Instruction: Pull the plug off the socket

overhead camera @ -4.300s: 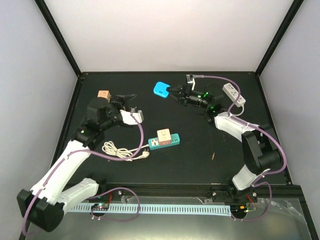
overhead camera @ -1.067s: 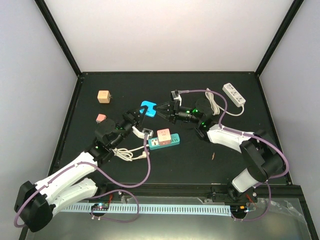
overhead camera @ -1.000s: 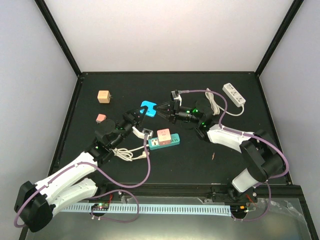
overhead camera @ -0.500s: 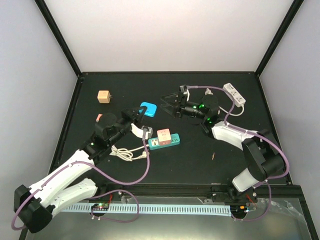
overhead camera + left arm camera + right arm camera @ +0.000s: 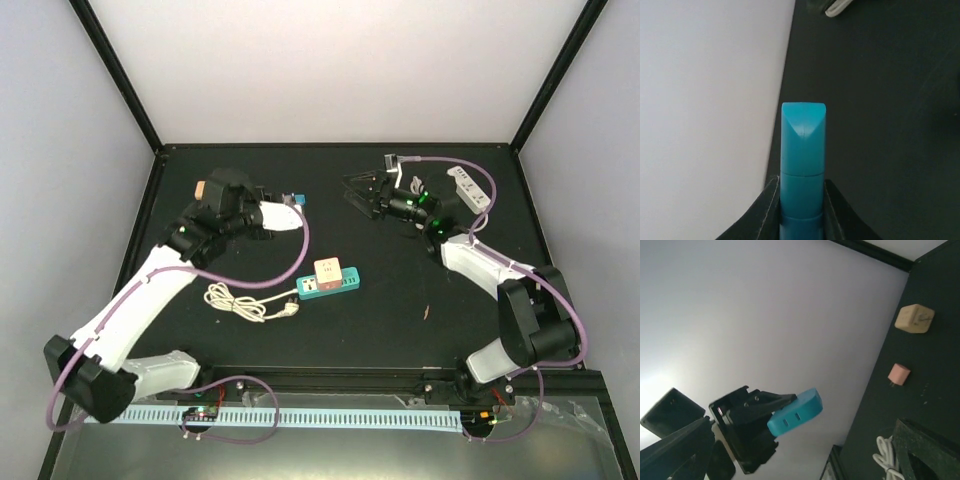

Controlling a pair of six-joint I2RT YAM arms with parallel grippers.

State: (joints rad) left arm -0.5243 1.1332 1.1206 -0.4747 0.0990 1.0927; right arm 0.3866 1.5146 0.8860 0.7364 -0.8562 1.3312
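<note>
A pink-and-white cube plug point(image 5: 328, 270) sits plugged into the green socket strip point(image 5: 340, 286) at the table's middle. My left gripper point(image 5: 286, 204) is raised at the back left, shut on a blue adapter point(image 5: 293, 198). The left wrist view shows the blue adapter point(image 5: 803, 150) pinched upright between the fingers point(image 5: 771, 210). In the right wrist view the blue adapter point(image 5: 795, 412) shows two slots on its face. My right gripper point(image 5: 355, 193) hangs open and empty to the right of the adapter, well apart from it; its fingers point(image 5: 925, 450) frame that view.
A white coiled cable point(image 5: 240, 300) lies left of the green strip. A white power strip point(image 5: 468, 187) rests at the back right. A tan cube point(image 5: 914, 318) and a small pink plug point(image 5: 899, 374) lie at the back left, the tan cube point(image 5: 202, 187) half hidden by my left arm.
My right gripper opened, let go of the blue adapter and drew back to the right. My left arm lifted the adapter up and toward the back left.
</note>
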